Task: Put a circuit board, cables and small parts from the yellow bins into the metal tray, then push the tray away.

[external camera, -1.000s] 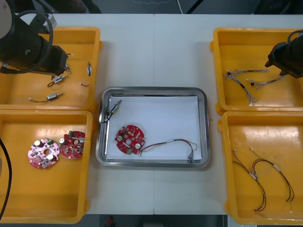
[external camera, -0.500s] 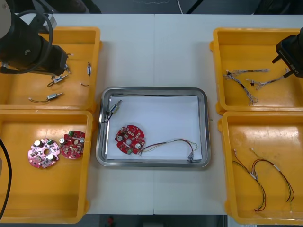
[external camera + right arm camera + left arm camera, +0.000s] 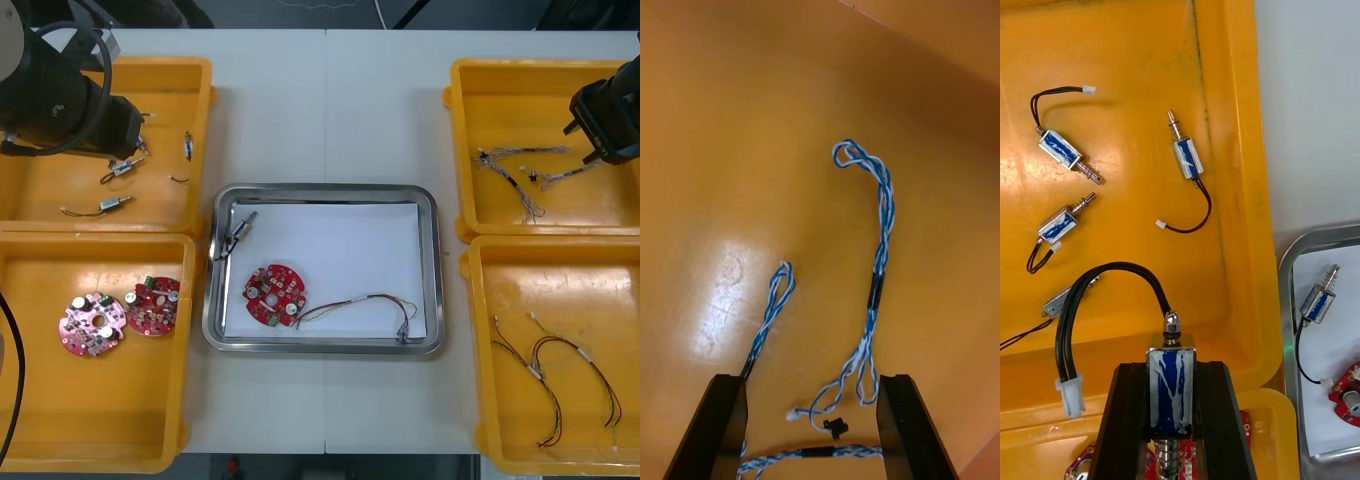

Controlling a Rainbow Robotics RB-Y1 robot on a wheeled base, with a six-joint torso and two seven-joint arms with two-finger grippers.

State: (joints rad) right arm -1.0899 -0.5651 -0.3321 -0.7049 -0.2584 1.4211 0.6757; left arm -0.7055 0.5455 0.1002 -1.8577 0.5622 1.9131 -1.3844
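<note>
1. The right gripper [image 3: 811, 386] hangs over the far right bin [image 3: 530, 110]. Its fingers are spread wide on either side of the loose ends of the blue and white cables [image 3: 876, 289], which suits a downward pinch on them.
2. How close the fingertips are to the bin floor is hard to judge; they may be just above it.
3. The left gripper [image 3: 1171, 373] is over the far left bin [image 3: 1127, 232], near its right wall. It is pinching a small metal part [image 3: 1171, 394] level by the body. The part's black lead loops out to one side, probably held this way so the lead trails free.
4. The metal tray [image 3: 320, 190] sits between the bins and already holds a circuit board [image 3: 273, 294], a thin cable [image 3: 360, 302] beside it, and another small part [image 3: 240, 230] at its left edge.
5. I judge this to be mid-task, with one more cable and one more part to come.
6. The white liner is bare across its far right area, leaving room to set both things down.
7. Each arm must clear its bin wall to reach the tray.
8. Beyond the tray, the table [image 3: 330, 110] runs open between the far bins, so there is a lane for the push.
</note>
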